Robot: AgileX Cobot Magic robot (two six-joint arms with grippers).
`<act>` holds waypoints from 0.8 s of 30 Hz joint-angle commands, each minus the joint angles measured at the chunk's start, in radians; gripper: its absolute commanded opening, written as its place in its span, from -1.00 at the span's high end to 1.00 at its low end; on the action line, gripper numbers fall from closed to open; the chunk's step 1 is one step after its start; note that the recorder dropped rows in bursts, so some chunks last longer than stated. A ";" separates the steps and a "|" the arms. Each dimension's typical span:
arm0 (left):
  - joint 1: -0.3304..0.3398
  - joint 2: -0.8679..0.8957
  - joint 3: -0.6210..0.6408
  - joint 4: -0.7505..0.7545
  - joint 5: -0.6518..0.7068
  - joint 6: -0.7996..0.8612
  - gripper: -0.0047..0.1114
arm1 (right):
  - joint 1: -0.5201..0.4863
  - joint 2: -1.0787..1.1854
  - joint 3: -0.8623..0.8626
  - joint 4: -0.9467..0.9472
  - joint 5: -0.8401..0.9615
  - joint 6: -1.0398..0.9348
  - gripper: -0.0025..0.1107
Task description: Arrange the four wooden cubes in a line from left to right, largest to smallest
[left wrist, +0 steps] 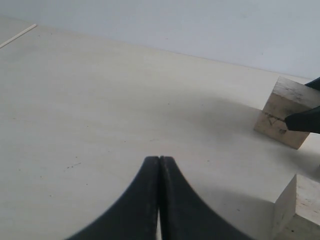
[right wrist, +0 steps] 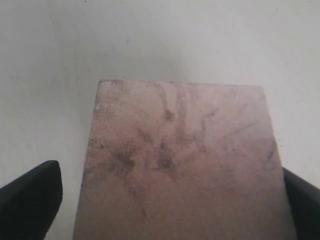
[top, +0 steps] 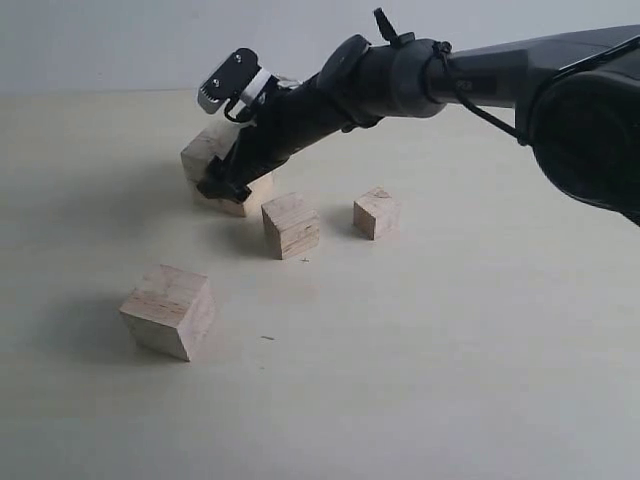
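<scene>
Placement on the bench (top: 470, 380) is seen best in the exterior view. The largest cube (top: 205, 152) is found at the far left, partly hidden by the right claw (top: 222, 188), which is set over it on an arm (top: 420, 75) stretched across the middle. The near cube (top: 168, 310) is set well apart at the front left. The mid cube (top: 291, 225) is placed just right of the largest, and the smallest cube (top: 376, 213) further right, apart from it. In the right wrist view the largest cube's dark-marked face is framed by the claw's fingers (right wrist: 30, 200): the claw is spread wide and the cube is straddled, not grasped, since bare bench is seen between one finger and the cube. Contact at the other finger cannot be told. The left claw (left wrist: 159, 200) is clenched on nothing, its fingers pressed together over bare bench, with the largest and near cubes seen ahead of it.
</scene>
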 commanded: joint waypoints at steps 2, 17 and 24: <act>-0.005 -0.005 -0.001 -0.001 -0.005 -0.004 0.92 | -0.008 -0.008 -0.006 0.026 0.012 -0.006 -0.59; -0.005 -0.005 -0.001 -0.001 -0.005 -0.004 0.92 | 0.028 -0.008 -0.136 0.022 0.348 -0.062 0.96; -0.005 -0.005 -0.001 -0.001 -0.005 -0.004 0.92 | 0.095 -0.008 -0.136 -0.088 0.383 -0.160 0.96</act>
